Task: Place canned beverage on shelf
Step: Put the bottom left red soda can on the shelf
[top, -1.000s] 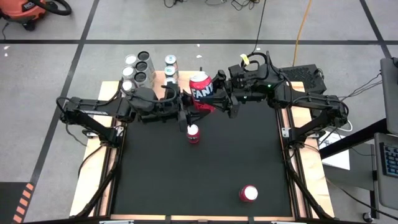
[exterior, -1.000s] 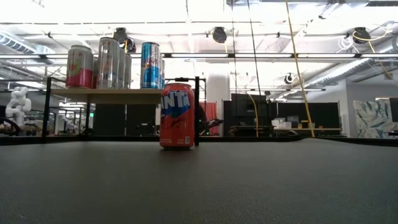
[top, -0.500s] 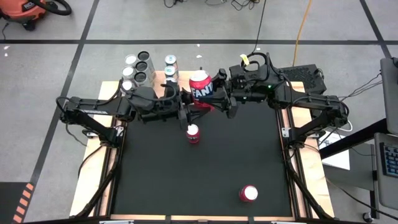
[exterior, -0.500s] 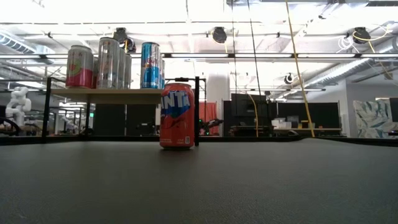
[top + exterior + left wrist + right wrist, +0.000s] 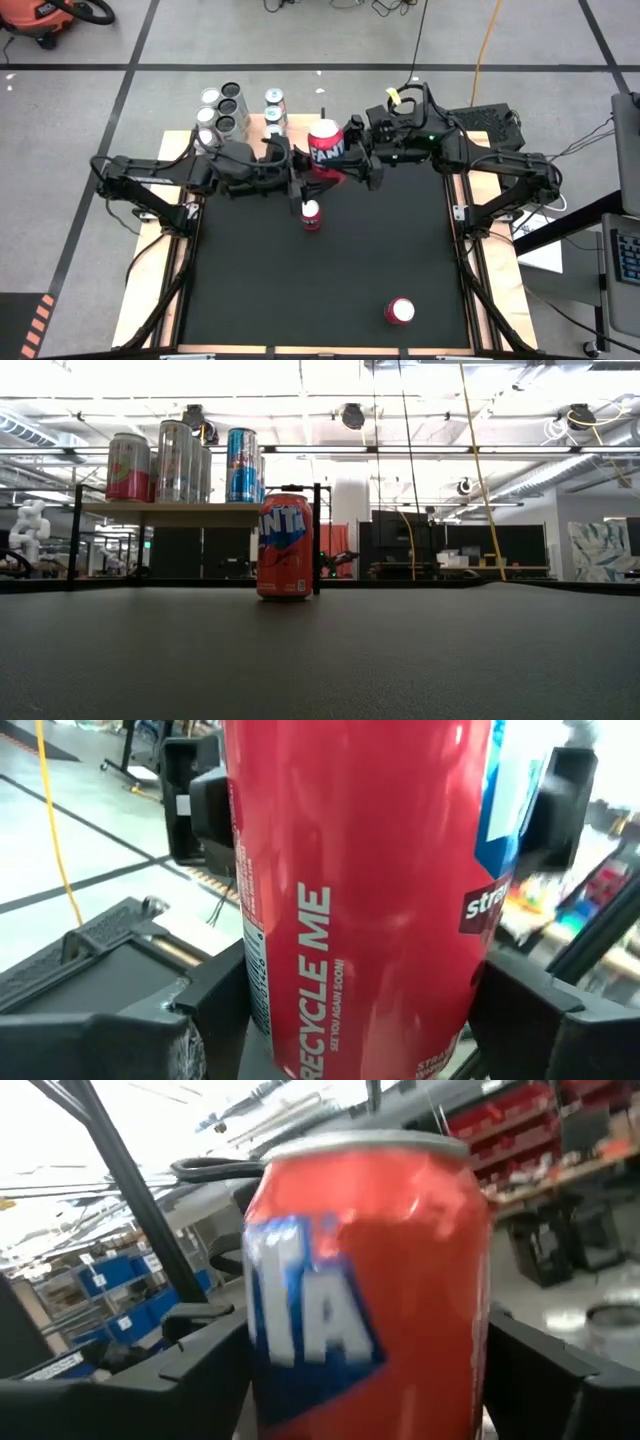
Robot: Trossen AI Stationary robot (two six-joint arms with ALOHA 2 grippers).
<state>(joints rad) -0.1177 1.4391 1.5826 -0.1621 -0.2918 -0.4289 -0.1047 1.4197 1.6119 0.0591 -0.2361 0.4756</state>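
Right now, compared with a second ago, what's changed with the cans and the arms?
The raised red can tipped more upright between the left gripper and the right gripper. The middle can, the corner can and the shelf stayed put.

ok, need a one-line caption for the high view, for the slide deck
Both arms meet at the table's far edge, left gripper and right gripper flanking a red Fanta can beside the can-stocked shelf.

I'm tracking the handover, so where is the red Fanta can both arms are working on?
In the high view the red Fanta can sits near the table's far edge, between the left tool and right tool, just right of the pale wooden shelf.
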